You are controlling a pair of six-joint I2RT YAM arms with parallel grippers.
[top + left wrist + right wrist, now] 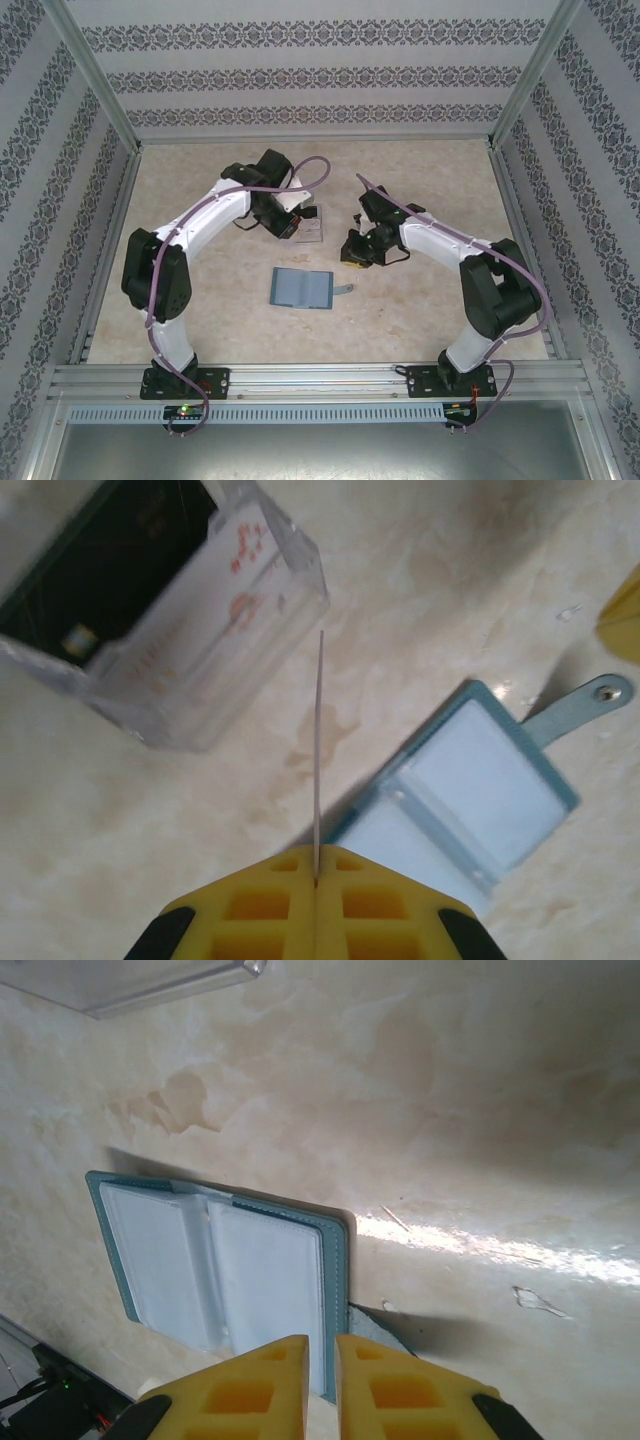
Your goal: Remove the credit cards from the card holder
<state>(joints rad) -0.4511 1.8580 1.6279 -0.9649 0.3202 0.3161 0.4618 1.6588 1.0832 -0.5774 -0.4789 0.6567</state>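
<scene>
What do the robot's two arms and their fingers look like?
Both arms have white link shells with black joints and black bases, each trailed by a lilac cable. The left gripper and right gripper have yellow fingers moulded with square recesses, above black mounts.

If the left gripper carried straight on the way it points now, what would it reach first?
Probably the clear plastic box. The left gripper, shut on a thin card seen edge-on, points just past the box's near corner, so the card's tip might instead meet bare table; depth is unclear.

Both arms bend inward over the table. The left gripper [316, 880] pinches a thin card edge-on. The right gripper [321, 1360] hovers with fingers nearly together, holding nothing.
</scene>
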